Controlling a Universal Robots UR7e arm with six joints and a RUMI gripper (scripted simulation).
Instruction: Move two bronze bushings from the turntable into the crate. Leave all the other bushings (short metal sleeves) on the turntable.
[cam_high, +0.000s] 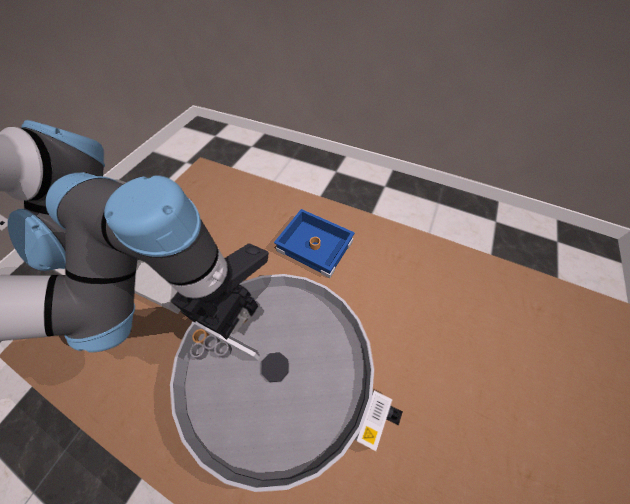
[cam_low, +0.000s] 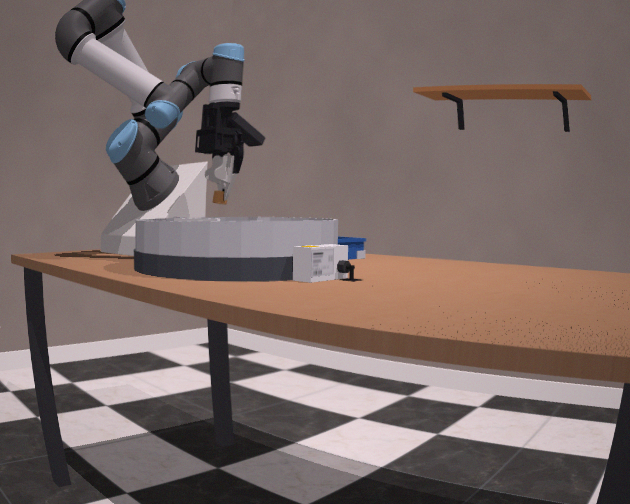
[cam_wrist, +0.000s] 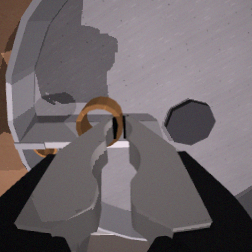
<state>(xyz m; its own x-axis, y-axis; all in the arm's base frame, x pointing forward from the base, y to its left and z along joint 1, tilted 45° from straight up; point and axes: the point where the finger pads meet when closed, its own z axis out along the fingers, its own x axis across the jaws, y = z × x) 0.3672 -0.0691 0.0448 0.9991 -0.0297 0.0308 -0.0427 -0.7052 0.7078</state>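
"Bronze ring aloft; what might spoil the run?"

"Slip, chiefly. The pincer (cam_high: 244, 316) (cam_low: 224, 196) (cam_wrist: 120, 117) is clenched on one side wall of the held bushing (cam_low: 218, 197) (cam_wrist: 100, 102), not across its full width. I judge that a brisk swing, or a knock on the rim of the turntable (cam_high: 288, 420) (cam_low: 236, 239) (cam_wrist: 150, 50), could twist it or shake it loose."

"And at the crate (cam_high: 296, 245) (cam_low: 350, 242)?"

"Delivered bushing (cam_high: 314, 247), bronze, stands near the middle of its floor. A release directly above could stack or topple the pair. Suggest lowering to one side of it."

"Position of the held one relative to the pincer?"

"At the fingertips, its ring mostly off to the left of them in the wrist view, wall pinched, bore open. Exterior view puts it above the turntable's rim; the crate sits beyond that rim on the worktop (cam_high: 472, 341) (cam_low: 472, 294) (cam_wrist: 7, 30)."

"Count?"

"One in, one in transit. Another bronze bushing (cam_high: 199, 331) (cam_wrist: 46, 153) lies on the turntable beside three grey bushings (cam_high: 197, 354) (cam_high: 210, 344) (cam_high: 221, 352). All four should remain; fetching the spare bronze would overshoot the two required."
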